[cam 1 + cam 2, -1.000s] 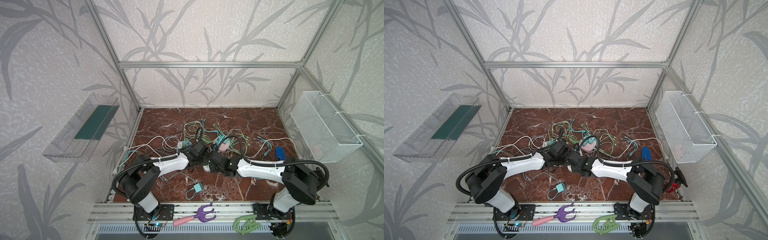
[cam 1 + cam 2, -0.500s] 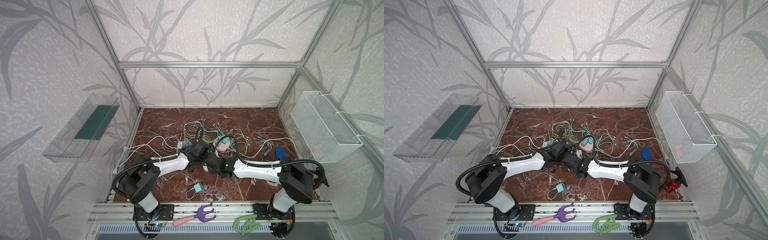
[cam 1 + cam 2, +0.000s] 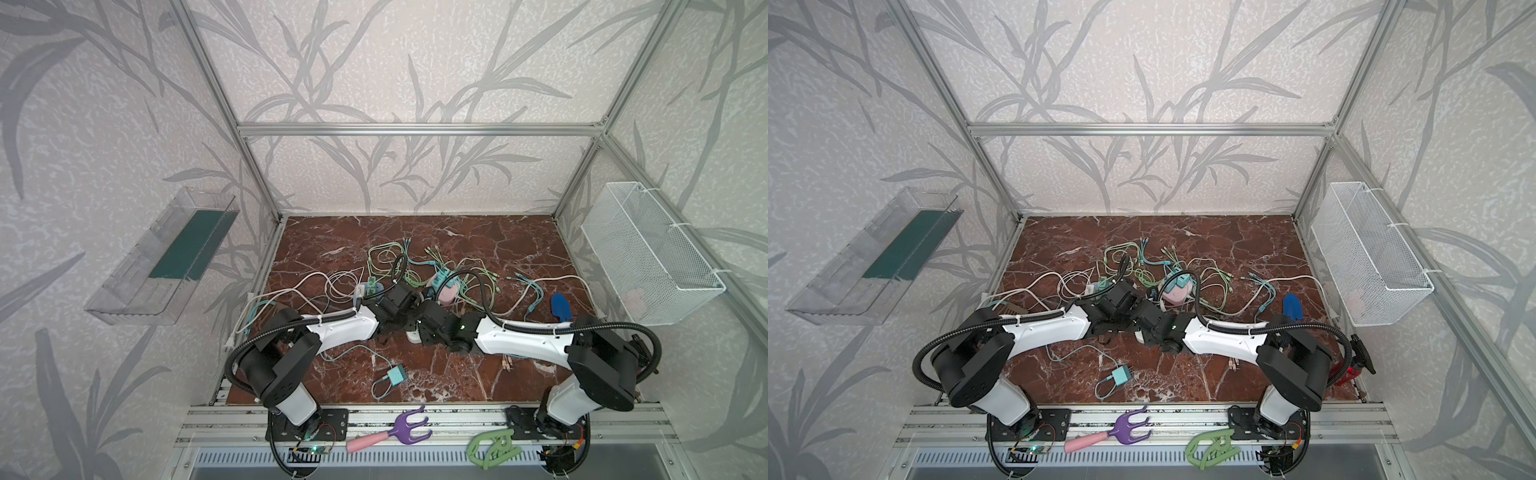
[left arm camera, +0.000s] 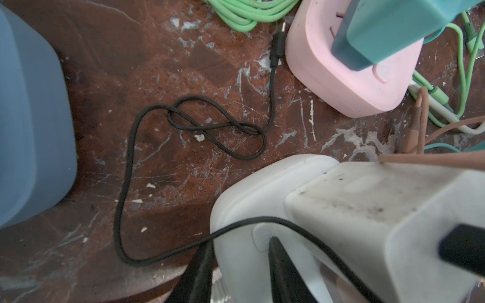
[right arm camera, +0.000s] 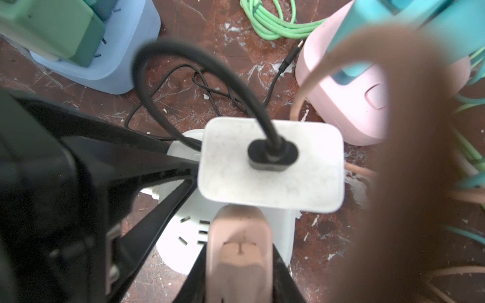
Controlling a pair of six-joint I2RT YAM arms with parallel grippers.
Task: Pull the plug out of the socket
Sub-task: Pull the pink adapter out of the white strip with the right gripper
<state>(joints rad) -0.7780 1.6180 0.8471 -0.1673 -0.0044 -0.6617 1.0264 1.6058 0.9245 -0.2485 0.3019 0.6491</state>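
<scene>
Pinkish-beige plug [image 5: 240, 230], pinched tight in right hand [image 5: 240, 265], still looks seated in white cube socket block [image 5: 173, 251]. Right arm [image 3: 519, 340] is about where it was a second ago. Left hand clamps the block's edge. Both braced, so the pull comes next, I'd say. White charger [image 5: 270, 162] sits just beyond the right hand.

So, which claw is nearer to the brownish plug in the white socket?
Right. The right claw is shut on the brownish plug itself; the left claw grips the side of the white socket, just beside the plug.
</scene>
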